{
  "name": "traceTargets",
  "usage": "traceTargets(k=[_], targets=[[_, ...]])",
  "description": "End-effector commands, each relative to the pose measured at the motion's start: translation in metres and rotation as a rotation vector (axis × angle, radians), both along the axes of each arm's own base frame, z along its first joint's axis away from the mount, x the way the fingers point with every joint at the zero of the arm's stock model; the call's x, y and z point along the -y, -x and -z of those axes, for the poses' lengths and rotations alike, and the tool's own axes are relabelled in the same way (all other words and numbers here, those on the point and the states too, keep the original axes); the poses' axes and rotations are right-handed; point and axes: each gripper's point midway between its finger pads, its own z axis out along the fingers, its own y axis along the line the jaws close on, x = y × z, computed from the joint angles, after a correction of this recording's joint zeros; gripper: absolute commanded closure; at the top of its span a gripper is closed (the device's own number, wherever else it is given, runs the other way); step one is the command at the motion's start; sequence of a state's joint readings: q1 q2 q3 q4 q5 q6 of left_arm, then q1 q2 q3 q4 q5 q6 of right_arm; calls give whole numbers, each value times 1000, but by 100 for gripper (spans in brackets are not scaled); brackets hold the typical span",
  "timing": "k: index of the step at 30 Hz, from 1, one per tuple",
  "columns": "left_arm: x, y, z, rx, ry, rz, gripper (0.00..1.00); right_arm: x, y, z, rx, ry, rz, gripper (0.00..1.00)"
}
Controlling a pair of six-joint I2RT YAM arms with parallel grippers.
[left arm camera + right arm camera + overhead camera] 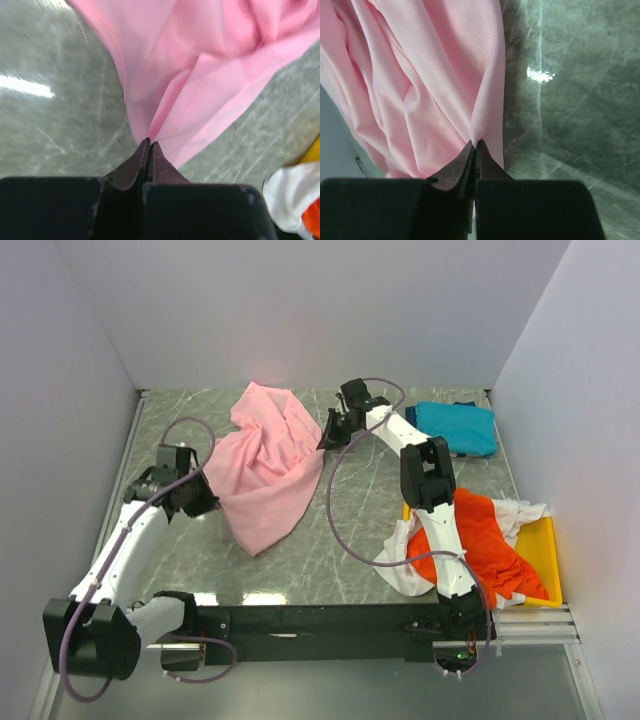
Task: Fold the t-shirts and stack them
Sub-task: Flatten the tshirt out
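— What is seen nearest the arm bases?
— At the near right, a yellow tray is set on the tabletop. An orange-red t-shirt is heaped in it, crumpled, and a white t-shirt is bunched against that and spilled over the tray's left rim.
— And the left gripper?
— It is clenched on a fold at the left edge of the light pink t-shirt; cloth is pinched right at the closed tips.
— Where is that shirt laid?
— It is spread, rumpled, across the middle of the tabletop, with one corner pointed toward the near side.
— Is it held anywhere else?
— Farther back, its right edge is grasped by the right gripper, whose jaws are likewise pressed together on the fabric.
— What is found farthest off?
— A teal-blue t-shirt is laid folded in the far right corner, well apart from the pink one.
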State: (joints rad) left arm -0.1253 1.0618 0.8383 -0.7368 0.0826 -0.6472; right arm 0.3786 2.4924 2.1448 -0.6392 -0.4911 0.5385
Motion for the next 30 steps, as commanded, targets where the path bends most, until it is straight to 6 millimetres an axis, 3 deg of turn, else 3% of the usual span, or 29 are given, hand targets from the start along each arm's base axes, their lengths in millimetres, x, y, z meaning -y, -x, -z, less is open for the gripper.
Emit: traceTargets(k=[1, 4, 5, 6, 7, 8, 9, 10, 11, 12, 13, 14, 15, 16, 17, 18, 19, 20, 21, 22, 23, 25, 26, 28, 30], targets=[[-38, -43, -35, 118, -112, -63, 100, -3, -11, -54, 94, -76, 6, 100], [-74, -86, -74, 202, -207, -126, 100, 15, -16, -97, 159, -82, 29, 100], [-81, -111, -105, 265, -231, -141, 100, 19, -16, -111, 178, -87, 33, 100], [-92, -124, -122, 300, -270, -165, 100, 23, -13, -142, 226, -96, 28, 100], [-101, -136, -140, 336, -310, -172, 100, 27, -12, -158, 254, -98, 27, 100], [-109, -158, -179, 417, -337, -198, 100, 30, -12, -181, 304, -97, 27, 100], [-121, -167, -200, 453, -377, -240, 100, 34, -2, -212, 358, -99, 19, 100], [-129, -175, -252, 562, -397, -275, 100, 36, 3, -230, 393, -100, 20, 100], [-136, -184, -264, 583, -412, -304, 100, 40, 9, -243, 420, -92, 25, 100], [-145, -185, -284, 626, -436, -352, 100, 45, 23, -278, 491, -104, 29, 100], [-149, -185, -307, 683, -441, -382, 100, 48, 32, -291, 521, -101, 31, 100], [-151, -182, -328, 757, -438, -413, 100, 47, 44, -282, 511, -72, 30, 100], [-153, -178, -338, 804, -436, -431, 100, 51, 63, -310, 592, -74, 15, 100], [-150, -179, -311, 776, -421, -420, 100, 50, 75, -309, 604, -58, 2, 100], [-146, -162, -341, 914, -392, -441, 100, 43, 93, -281, 570, -7, -36, 100], [-143, -156, -333, 933, -378, -440, 99, 45, 112, -283, 585, 3, -49, 99], [-141, -140, -298, 899, -358, -443, 100, 43, 125, -269, 565, 26, -72, 93], [-141, -133, -289, 914, -346, -460, 100, 46, 143, -219, 468, 81, -102, 83], [-141, -125, -269, 886, -340, -470, 100, 44, 164, -203, 434, 96, -131, 79], [-141, -118, -219, 796, -328, -476, 100, 47, 177, -179, 373, 117, -145, 76], [-137, -102, -214, 807, -311, -479, 100, 57, 200, -135, 257, 159, -156, 74], [-129, -83, -170, 734, -283, -449, 100, 69, 221, -105, 184, 202, -160, 69], [-120, -79, -157, 711, -255, -410, 100, 77, 234, -85, 137, 229, -164, 67], [-112, -67, -121, 615, -231, -379, 100, 85, 232, -84, 148, 261, -150, 64], [-111, -59, -100, 551, -231, -374, 100, 88, 223, -88, 157, 293, -149, 59]])
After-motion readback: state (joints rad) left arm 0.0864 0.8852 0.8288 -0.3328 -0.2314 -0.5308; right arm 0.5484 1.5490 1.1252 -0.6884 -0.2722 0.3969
